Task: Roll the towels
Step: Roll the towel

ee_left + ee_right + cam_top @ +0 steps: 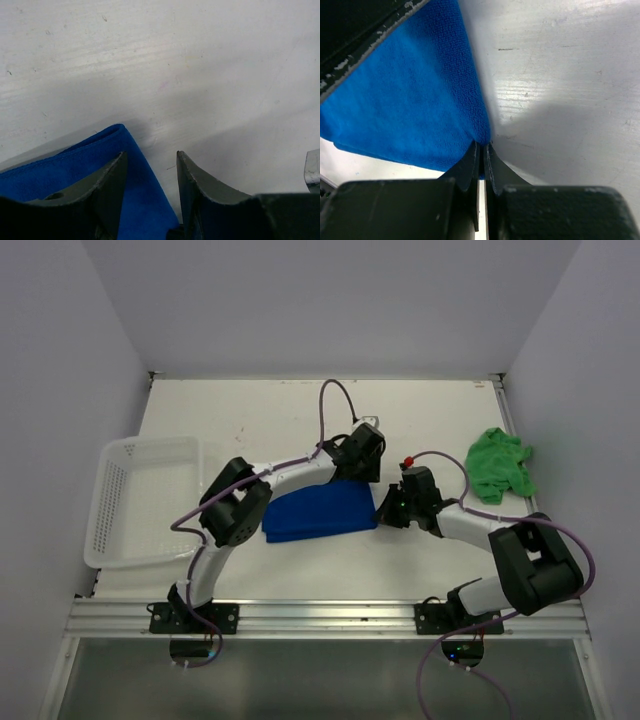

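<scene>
A royal blue towel (pixel 320 510) lies folded flat in the middle of the table. A bright green towel (pixel 500 465) sits crumpled at the right side, untouched. My left gripper (pixel 362 472) is at the blue towel's far right corner. In the left wrist view this gripper (pixel 150 154) stands open, one finger over the blue towel (pixel 75 172) and the other over bare table, the cloth's edge running between them. My right gripper (pixel 386 510) is at the towel's near right corner. In the right wrist view it (pixel 481 145) is shut on the corner of the blue towel (pixel 410 100).
A white mesh basket (pixel 140 500) stands at the left edge of the white table (pixel 270 410). Pale walls close in the left, right and back sides. A metal rail (pixel 320 615) runs along the near edge by the arm bases.
</scene>
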`<action>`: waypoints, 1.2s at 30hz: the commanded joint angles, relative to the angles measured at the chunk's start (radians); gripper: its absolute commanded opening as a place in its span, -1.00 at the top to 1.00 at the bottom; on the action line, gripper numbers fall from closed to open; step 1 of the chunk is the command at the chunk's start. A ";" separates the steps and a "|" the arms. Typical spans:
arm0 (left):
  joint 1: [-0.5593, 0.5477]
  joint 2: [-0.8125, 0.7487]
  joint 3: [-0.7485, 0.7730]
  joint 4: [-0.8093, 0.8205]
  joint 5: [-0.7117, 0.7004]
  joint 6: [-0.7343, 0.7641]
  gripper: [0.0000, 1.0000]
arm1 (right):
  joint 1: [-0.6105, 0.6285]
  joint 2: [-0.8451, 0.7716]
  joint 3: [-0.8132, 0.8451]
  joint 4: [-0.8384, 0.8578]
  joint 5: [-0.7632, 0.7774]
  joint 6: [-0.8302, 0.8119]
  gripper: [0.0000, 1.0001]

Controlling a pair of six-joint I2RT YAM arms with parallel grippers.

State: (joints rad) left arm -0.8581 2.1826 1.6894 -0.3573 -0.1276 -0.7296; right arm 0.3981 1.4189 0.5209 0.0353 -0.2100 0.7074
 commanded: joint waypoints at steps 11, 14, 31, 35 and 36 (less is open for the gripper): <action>-0.016 0.084 0.121 -0.075 -0.078 0.052 0.05 | -0.002 0.064 -0.028 0.025 0.047 -0.011 1.00; -0.019 0.109 0.154 -0.107 -0.098 0.058 0.06 | -0.002 0.066 -0.028 0.026 0.052 -0.009 1.00; -0.025 0.106 0.179 -0.131 -0.176 0.079 0.06 | -0.001 0.083 -0.055 0.044 0.054 -0.014 1.00; -0.025 0.033 0.121 -0.098 -0.198 0.076 0.05 | -0.001 0.089 -0.056 0.052 0.058 -0.022 1.00; -0.025 0.025 0.118 -0.095 -0.198 0.076 0.05 | -0.002 0.089 -0.056 0.051 0.058 -0.022 1.00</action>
State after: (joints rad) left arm -0.8795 2.2894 1.8229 -0.4587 -0.2779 -0.6685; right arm 0.3981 1.4704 0.5060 0.1715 -0.2268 0.7151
